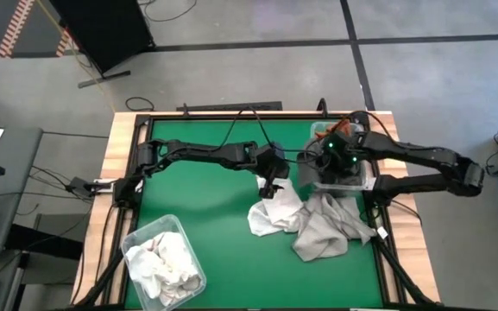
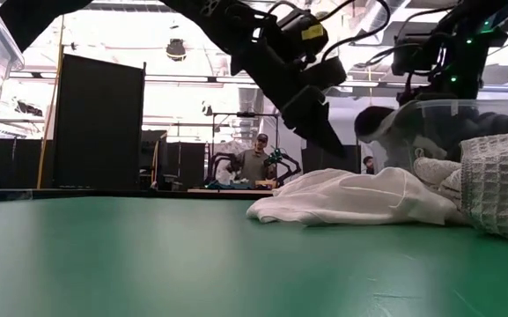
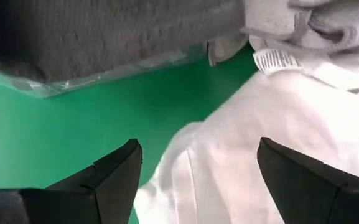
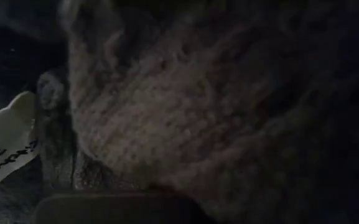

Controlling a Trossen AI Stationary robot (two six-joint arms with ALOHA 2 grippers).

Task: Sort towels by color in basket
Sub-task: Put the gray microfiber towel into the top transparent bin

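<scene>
Our left gripper [image 1: 272, 186] hangs wide open over the white towel [image 1: 270, 216] on the table. Our right gripper [image 1: 339, 160], shut, sits in the bin [image 1: 365, 177] on a grey towel [image 4: 185, 106]. The left may snag two layers.

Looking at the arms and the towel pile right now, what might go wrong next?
The open left pincer hovers over the white towel, which overlaps the grey towel; a grab might drag both. The right pincer, shut down among dark cloths in the clear bin, might snag one when lifting out.
</scene>
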